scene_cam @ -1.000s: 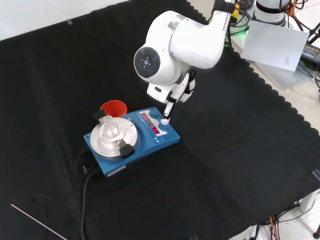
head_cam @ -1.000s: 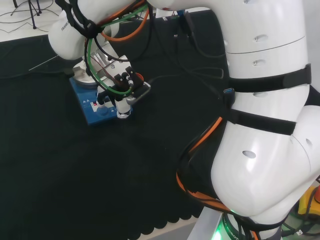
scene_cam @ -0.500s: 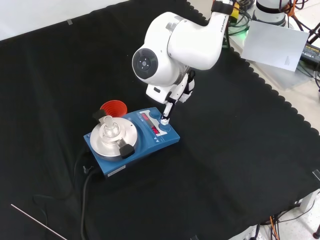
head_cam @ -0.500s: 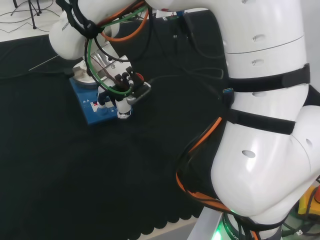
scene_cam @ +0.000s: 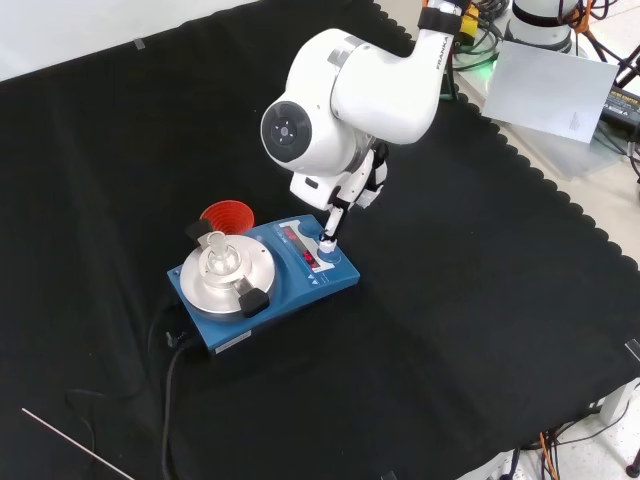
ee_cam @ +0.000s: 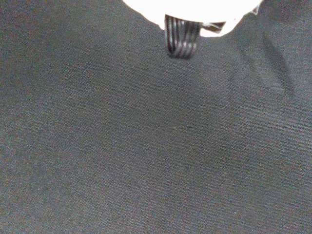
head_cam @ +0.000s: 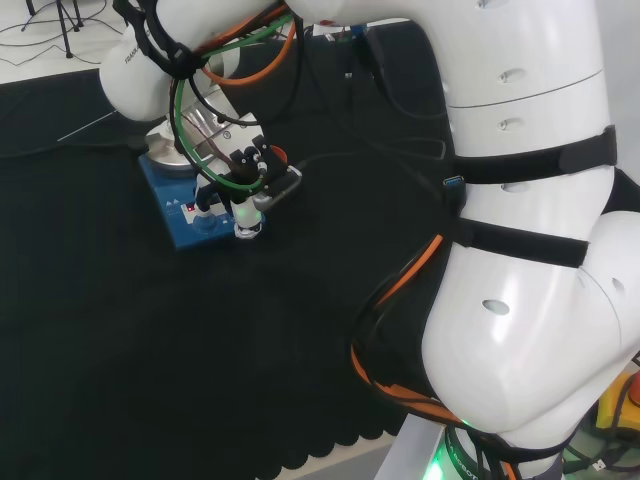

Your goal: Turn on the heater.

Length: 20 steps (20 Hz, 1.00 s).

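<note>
Here the heater (scene_cam: 265,275), a flat blue box with a round silver plate (scene_cam: 222,275) on top, sits on the black cloth (scene_cam: 480,330) toward the left of the front view. A small clear glass flask (scene_cam: 220,256) stands on the middle of that plate. Two black clips (scene_cam: 252,300) rest at the plate's rim, one near the front and one at the back. Just behind the heater, touching or nearly touching its back edge, stands a red ribbed ring (scene_cam: 227,216). A black cable (scene_cam: 172,380) runs from the heater's near left corner down across the cloth.

The heater's control strip, with red lit marks and a round knob (scene_cam: 326,243), lies along its right side in the front view. The hand (scene_cam: 340,205) comes down from under the arm's big white link, and one straight finger (scene_cam: 331,225) points down with its tip on the knob. In the head view the hand (head_cam: 245,180) hangs over the heater's near right corner (head_cam: 215,225), its fingertip meeting the blue top there. How the rest of the fingers stand I cannot tell, since the arm and its cables cover them.

In the wrist view a black ribbed part of the hand (ee_cam: 179,36) shows above bare cloth.
</note>
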{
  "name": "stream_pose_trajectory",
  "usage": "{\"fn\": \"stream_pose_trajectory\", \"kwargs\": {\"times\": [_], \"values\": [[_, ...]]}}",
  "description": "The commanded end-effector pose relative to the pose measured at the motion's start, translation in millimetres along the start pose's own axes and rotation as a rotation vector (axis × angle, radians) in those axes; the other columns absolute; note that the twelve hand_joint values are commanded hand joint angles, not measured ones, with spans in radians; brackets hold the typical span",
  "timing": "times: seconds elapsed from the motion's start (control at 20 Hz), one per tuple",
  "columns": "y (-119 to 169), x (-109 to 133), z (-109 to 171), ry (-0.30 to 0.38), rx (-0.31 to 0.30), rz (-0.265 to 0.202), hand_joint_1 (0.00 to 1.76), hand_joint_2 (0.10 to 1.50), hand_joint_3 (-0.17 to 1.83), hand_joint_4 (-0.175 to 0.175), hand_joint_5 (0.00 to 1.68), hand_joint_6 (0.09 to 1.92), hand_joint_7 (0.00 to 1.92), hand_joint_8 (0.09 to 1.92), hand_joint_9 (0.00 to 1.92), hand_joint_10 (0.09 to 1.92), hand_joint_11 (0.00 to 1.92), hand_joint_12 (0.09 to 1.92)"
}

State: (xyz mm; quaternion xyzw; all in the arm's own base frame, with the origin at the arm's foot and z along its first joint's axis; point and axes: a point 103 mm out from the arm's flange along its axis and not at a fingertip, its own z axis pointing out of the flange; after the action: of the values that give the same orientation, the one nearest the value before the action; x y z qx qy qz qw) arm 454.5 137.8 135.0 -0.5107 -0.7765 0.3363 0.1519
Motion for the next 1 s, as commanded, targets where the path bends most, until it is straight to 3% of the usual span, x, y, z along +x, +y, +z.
{"fn": "stream_pose_trajectory", "kwargs": {"times": [0.05,0.3,0.7,1.0], "values": [[1.0,-0.7,1.6,0.004,0.002,-0.001,1.47,0.68,1.04,-0.014,0.35,0.19,1.7,1.46,1.92,1.02,1.92,1.43],[-0.7,-0.7,0.5,0.015,-0.006,-0.003,1.47,0.68,1.04,-0.014,0.36,0.19,1.7,1.46,1.92,1.02,1.92,1.43],[-23.8,-8.3,-29.4,0.023,-0.068,0.01,1.47,0.68,1.04,-0.016,0.37,0.2,1.71,1.46,1.92,1.02,1.92,1.43],[-35.0,-16.9,-35.8,0.028,-0.081,0.026,1.47,0.68,1.05,-0.016,0.38,0.2,1.71,1.46,1.92,1.02,1.92,1.43]]}}
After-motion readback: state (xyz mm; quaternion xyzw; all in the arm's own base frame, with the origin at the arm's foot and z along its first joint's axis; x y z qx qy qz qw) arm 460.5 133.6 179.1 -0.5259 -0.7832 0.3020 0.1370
